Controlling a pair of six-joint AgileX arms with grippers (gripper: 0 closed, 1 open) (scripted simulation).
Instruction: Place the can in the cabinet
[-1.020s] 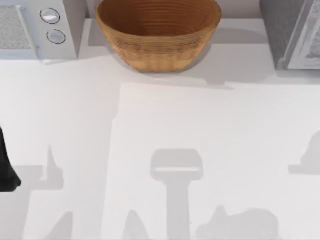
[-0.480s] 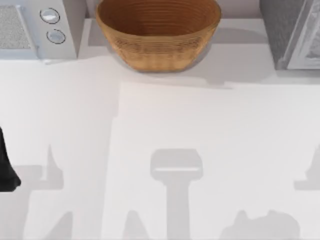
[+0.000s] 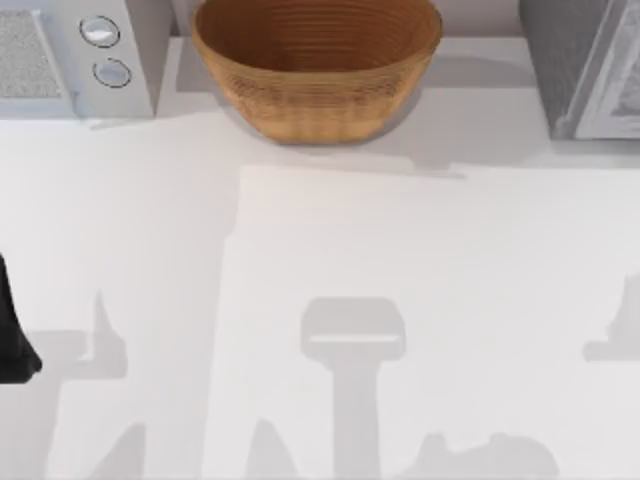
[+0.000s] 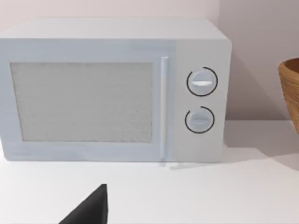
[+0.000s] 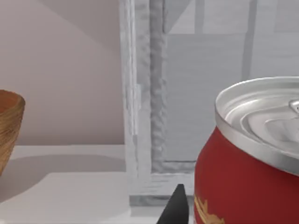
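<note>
Right wrist view: can (image 5: 247, 163) close before the cabinet (image 5: 196, 93); right claw (image 5: 175, 207) state cannot be told. Left arm (image 3: 12, 330) parked at tabletop's left edge.

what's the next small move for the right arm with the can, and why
Probably ease the right arm forward toward the cabinet, keeping the can level. In the right wrist view the can sits close to the camera beside a dark fingertip, tilted, with the cabinet's pale framed panel just beyond it, so the can is not inside yet. The left arm sits at the table's left edge.
</note>
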